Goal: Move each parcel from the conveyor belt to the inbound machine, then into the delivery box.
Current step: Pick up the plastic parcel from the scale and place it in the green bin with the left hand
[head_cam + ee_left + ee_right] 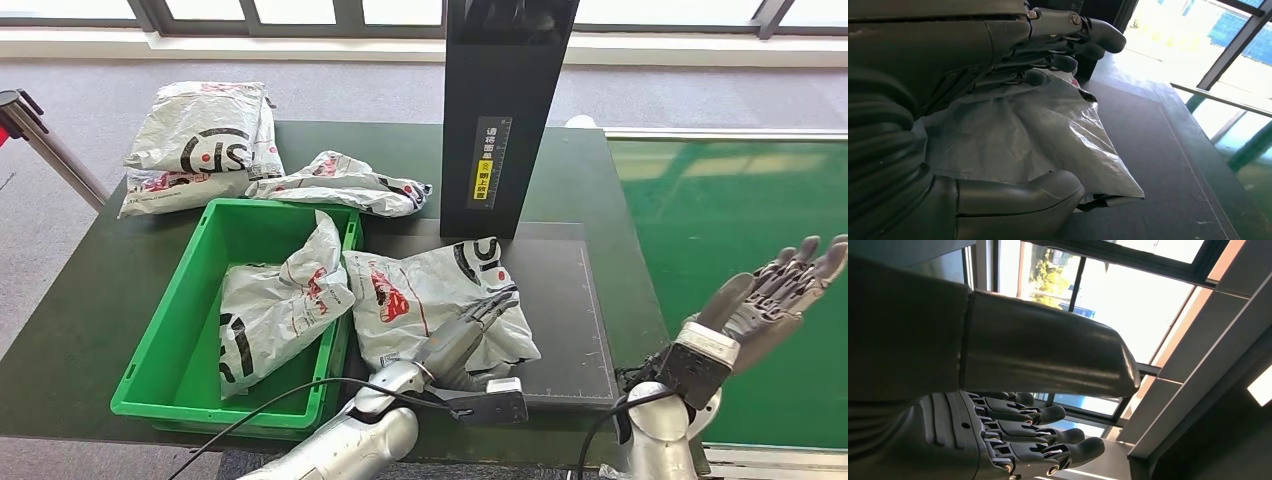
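Note:
A grey-white parcel point(430, 295) lies on the black mat point(560, 300) of the inbound machine, its left edge lapping over the rim of the green delivery box point(170, 330). My left hand point(468, 335) rests on the parcel's near right part. Its fingers point(1068, 47) stretch out over the parcel point(1048, 135) and its thumb point(1018, 197) sits at the parcel's edge, not clamped. Another crumpled parcel point(280, 310) lies inside the box. My right hand point(775, 295) is raised over the green conveyor belt point(740, 200), fingers point(1048, 435) spread, holding nothing.
The black scanner tower point(500, 110) stands upright behind the mat. Three more parcels point(200, 145) point(340, 182) lie on the dark table point(90, 300) behind the box. A stanchion post point(45, 145) stands beyond the table's left edge.

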`<state>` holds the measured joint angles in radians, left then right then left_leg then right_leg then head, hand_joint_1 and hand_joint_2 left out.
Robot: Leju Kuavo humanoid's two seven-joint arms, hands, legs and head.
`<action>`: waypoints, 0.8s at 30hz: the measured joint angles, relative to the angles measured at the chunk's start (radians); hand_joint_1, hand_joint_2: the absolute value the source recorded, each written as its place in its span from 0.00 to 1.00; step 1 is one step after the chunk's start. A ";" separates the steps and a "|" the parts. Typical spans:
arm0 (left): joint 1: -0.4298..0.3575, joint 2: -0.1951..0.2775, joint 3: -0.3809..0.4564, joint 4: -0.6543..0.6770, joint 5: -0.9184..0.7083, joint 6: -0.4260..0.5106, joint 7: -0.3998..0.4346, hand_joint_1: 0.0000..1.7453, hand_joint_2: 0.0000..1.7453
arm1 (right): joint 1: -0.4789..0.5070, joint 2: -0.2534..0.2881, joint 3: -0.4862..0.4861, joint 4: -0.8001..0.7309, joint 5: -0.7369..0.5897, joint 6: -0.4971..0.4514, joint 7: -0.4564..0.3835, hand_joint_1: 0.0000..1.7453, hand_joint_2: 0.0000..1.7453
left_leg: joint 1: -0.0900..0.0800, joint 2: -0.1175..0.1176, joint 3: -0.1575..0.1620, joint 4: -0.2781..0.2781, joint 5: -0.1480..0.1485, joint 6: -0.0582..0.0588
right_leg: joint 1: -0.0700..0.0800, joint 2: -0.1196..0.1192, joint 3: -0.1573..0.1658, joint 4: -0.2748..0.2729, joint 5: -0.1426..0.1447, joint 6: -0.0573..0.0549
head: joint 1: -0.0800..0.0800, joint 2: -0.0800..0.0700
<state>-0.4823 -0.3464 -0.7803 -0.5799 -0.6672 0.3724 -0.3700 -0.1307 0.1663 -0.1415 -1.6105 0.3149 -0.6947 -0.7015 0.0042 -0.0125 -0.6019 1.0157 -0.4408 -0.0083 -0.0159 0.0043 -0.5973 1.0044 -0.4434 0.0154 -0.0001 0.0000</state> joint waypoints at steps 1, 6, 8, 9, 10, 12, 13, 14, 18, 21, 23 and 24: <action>-0.005 -0.002 -0.004 0.010 0.000 0.003 0.003 0.00 1.00 | 0.002 0.000 0.000 -0.006 -0.001 0.000 0.000 0.00 1.00 | 0.000 0.000 0.000 0.000 0.000 0.000 | 0.000 0.000 0.000 0.000 0.000 0.000 | 0.000 0.000; -0.020 -0.007 -0.018 0.050 -0.052 0.050 0.098 0.99 1.00 | 0.009 0.000 0.000 -0.025 -0.004 0.000 0.000 0.00 1.00 | 0.000 0.000 0.000 0.000 0.000 0.000 | 0.000 0.000 0.000 0.000 0.000 0.000 | 0.000 0.000; -0.028 -0.009 -0.028 0.068 -0.099 0.074 0.176 1.00 1.00 | 0.010 0.000 0.000 -0.031 0.000 0.000 0.000 0.00 1.00 | 0.000 0.000 0.000 0.000 0.000 0.000 | 0.000 0.000 0.000 0.000 0.000 0.000 | 0.000 0.000; -0.032 -0.010 -0.033 0.077 -0.118 0.082 0.208 1.00 1.00 | 0.010 0.000 0.000 -0.032 0.001 0.000 0.000 0.00 1.00 | 0.000 0.000 0.000 0.000 0.000 0.000 | 0.000 0.000 0.000 0.000 0.000 0.000 | 0.000 0.000; -0.036 -0.011 -0.036 0.085 -0.132 0.086 0.231 1.00 1.00 | 0.010 0.000 0.000 -0.033 0.002 0.000 0.000 0.00 1.00 | 0.000 0.000 0.000 0.000 0.000 0.000 | 0.000 0.000 0.001 0.000 0.000 0.000 | 0.000 0.000; -0.042 -0.013 -0.043 0.096 -0.142 0.088 0.248 1.00 1.00 | 0.010 0.000 0.000 -0.033 0.004 0.000 0.000 0.00 1.00 | 0.000 0.000 0.000 0.000 0.000 0.000 | 0.000 0.000 0.001 0.000 0.000 0.000 | 0.000 0.000; -0.044 -0.013 -0.046 0.100 -0.143 0.088 0.251 1.00 1.00 | 0.010 0.000 0.000 -0.033 0.004 0.000 0.000 0.00 1.00 | 0.000 0.000 0.000 0.000 0.000 0.000 | 0.000 0.000 0.001 0.000 0.000 0.000 | 0.000 0.000; -0.046 -0.013 -0.049 0.104 -0.145 0.089 0.253 1.00 1.00 | 0.010 0.000 0.000 -0.033 0.005 0.000 0.000 0.00 1.00 | 0.000 0.000 0.000 0.000 0.000 0.000 | 0.000 0.000 0.001 0.000 0.000 0.000 | 0.000 0.000; -0.049 -0.013 -0.054 0.115 -0.163 0.094 0.277 1.00 1.00 | 0.010 0.000 0.002 -0.033 0.006 0.000 0.000 0.00 1.00 | 0.000 0.000 0.000 0.000 0.000 0.000 | 0.000 0.000 0.000 0.000 0.000 0.000 | 0.000 0.000; -0.051 -0.013 -0.055 0.122 -0.201 0.103 0.328 1.00 1.00 | 0.013 0.000 0.012 -0.036 0.009 0.000 0.000 0.00 1.00 | 0.000 0.000 0.000 0.000 0.000 0.000 | 0.000 0.000 0.000 0.000 0.000 0.000 | 0.000 0.000; -0.054 -0.013 -0.056 0.127 -0.231 0.107 0.363 1.00 1.00 | 0.016 0.000 0.016 -0.040 0.010 0.000 0.000 0.00 1.00 | 0.000 0.000 0.000 0.000 0.000 0.000 | 0.000 0.000 0.001 0.000 0.000 0.000 | 0.000 0.000; -0.055 -0.013 -0.056 0.130 -0.245 0.108 0.380 1.00 1.00 | 0.018 0.000 0.017 -0.041 0.010 0.000 0.000 0.00 1.00 | 0.000 0.000 0.000 0.000 0.000 0.000 | 0.000 0.000 0.001 0.000 0.000 0.000 | 0.000 0.000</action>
<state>-0.5376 -0.3594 -0.8365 -0.4503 -0.9123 0.4808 0.0100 -0.1132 0.1663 -0.1250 -1.6518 0.3246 -0.6947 -0.7015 0.0042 -0.0128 -0.6017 1.0157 -0.4405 -0.0083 -0.0159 0.0042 -0.5967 1.0044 -0.4433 0.0154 0.0000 0.0000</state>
